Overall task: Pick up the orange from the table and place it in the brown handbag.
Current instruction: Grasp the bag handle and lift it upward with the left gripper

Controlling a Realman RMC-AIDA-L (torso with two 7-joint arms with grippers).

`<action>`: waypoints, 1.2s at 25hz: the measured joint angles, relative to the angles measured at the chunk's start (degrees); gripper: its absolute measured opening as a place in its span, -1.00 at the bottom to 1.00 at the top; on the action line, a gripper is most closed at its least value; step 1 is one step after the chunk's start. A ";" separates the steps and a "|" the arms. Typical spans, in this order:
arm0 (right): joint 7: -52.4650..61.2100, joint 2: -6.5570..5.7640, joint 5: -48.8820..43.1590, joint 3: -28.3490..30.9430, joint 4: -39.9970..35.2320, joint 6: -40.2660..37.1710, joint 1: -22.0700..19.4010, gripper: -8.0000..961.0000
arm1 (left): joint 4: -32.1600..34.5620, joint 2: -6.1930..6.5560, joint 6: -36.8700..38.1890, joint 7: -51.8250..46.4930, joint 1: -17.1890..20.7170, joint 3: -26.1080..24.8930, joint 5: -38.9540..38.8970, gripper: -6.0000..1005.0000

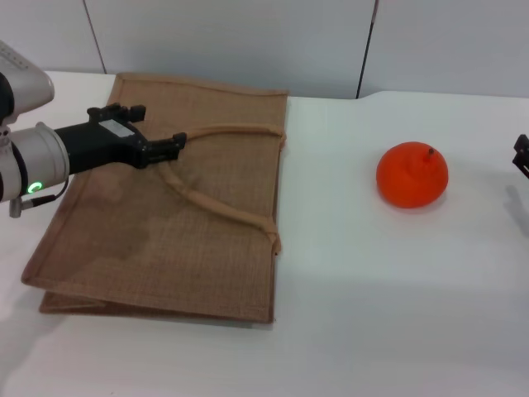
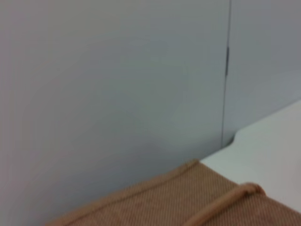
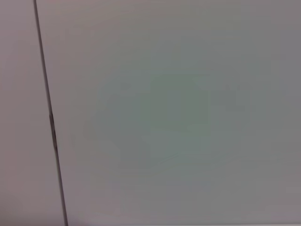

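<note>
While the orange (image 1: 412,174) sits free on the white table (image 1: 372,314) at the right of the head view, with its stem nub up, nothing touches it, so the pick is not yet begun. It is round, and a gripper that closes off-centre could push it and make it roll toward the table edge.

To the left of the orange, well apart, the brown handbag (image 1: 165,223) lies flat, its mouth toward the orange and apparently pressed together. This is the main risk I see: if the mouth is not lifted enough, the orange may stop on top of the jute or roll off beside it.

The left gripper (image 1: 175,144) is at the upper left of the frame, over the bag, its fingertips at the upper rope handle (image 1: 240,129). They are open, not pinching the handle. A weak pinch could let the handle slip.

The right gripper (image 1: 521,155) shows only as a dark tip at the right edge; its state is not visible.
</note>
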 joint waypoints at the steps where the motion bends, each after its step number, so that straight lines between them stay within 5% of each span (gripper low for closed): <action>1: 0.00 0.00 -0.01 -0.02 0.00 0.00 -0.06 0.80 | 0.50 0.03 -0.26 -0.85 0.07 -0.07 1.10 0.67; 19: 0.06 0.13 -0.41 -0.08 -0.35 0.53 -0.25 0.80 | 4.75 -0.34 0.80 -5.64 2.24 -3.07 6.71 0.65; 30: 0.10 0.27 -0.60 -0.23 -0.62 2.45 0.05 0.80 | 0.14 -0.22 3.86 -3.77 -1.31 -2.80 7.56 0.64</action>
